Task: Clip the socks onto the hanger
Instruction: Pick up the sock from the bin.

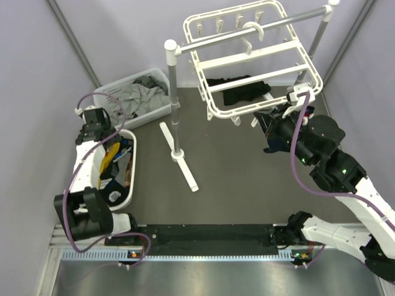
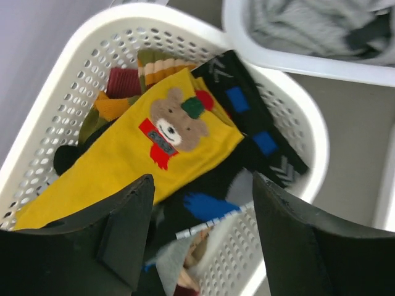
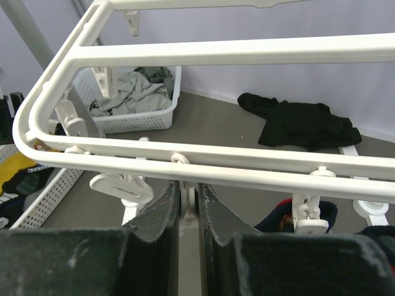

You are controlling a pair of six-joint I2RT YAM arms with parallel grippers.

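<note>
Several socks (image 1: 114,161) lie in a white perforated basket (image 1: 137,161). Uppermost are a yellow sock with a bear (image 2: 123,154) and a black-navy sock with blue squares (image 2: 262,132). My left gripper (image 2: 200,209) hovers open just above them, its fingers apart with nothing between. The large white hanger (image 1: 247,58) hangs from the grey pole rack. My right gripper (image 3: 189,200) sits under the hanger's near bar (image 3: 247,166), shut on a small white clip (image 3: 191,196). A dark blue and red sock (image 3: 278,221) hangs by the neighbouring clip (image 3: 307,209).
A second white basket (image 1: 162,110) behind holds pale grey cloths (image 1: 139,95). A plain black garment (image 1: 244,89) lies on the floor under the hanger. The grey pole rack (image 1: 174,105) stands mid-table on white feet (image 1: 184,166).
</note>
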